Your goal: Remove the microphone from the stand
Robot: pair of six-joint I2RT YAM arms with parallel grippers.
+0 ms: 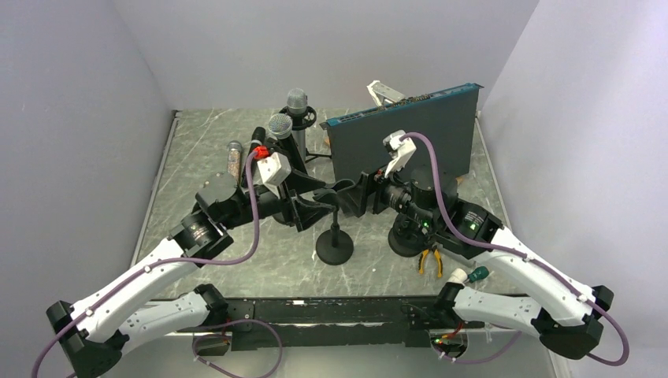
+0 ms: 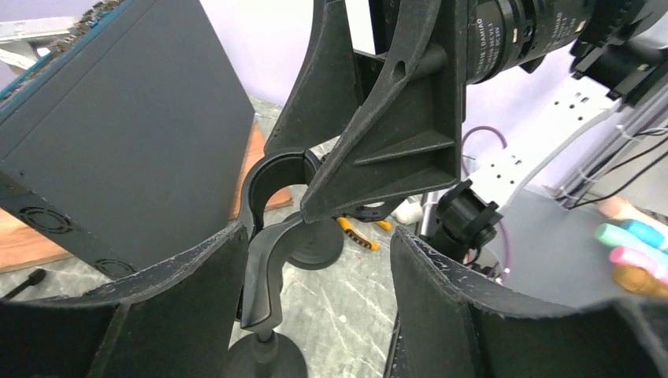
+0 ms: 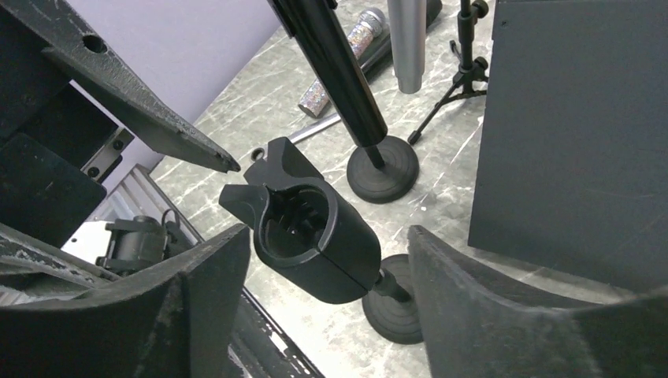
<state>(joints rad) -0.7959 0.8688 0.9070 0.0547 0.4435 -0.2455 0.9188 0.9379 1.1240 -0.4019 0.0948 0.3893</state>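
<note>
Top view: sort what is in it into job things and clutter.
Job: centre stand, its clip empty; left gripper and right gripper, both open, flanking the clip; glitter microphone lying loose, possibly the one taken off.
Lying about: pliers; dark box; nearer standing microphone; farther standing microphone.

**Clearance about the stand clip (image 2: 264, 252).** The clip hugs one inner face of the left gripper (image 2: 317, 236), leaving an open gap toward the other. A finger (image 2: 394, 134) of the right gripper (image 3: 329, 230) blocks the way straight ahead (the two sets of fingers interleave). A dark box (image 1: 410, 146) walls off the far side, and a black pole (image 3: 346, 87) rises beyond the left gripper
</note>
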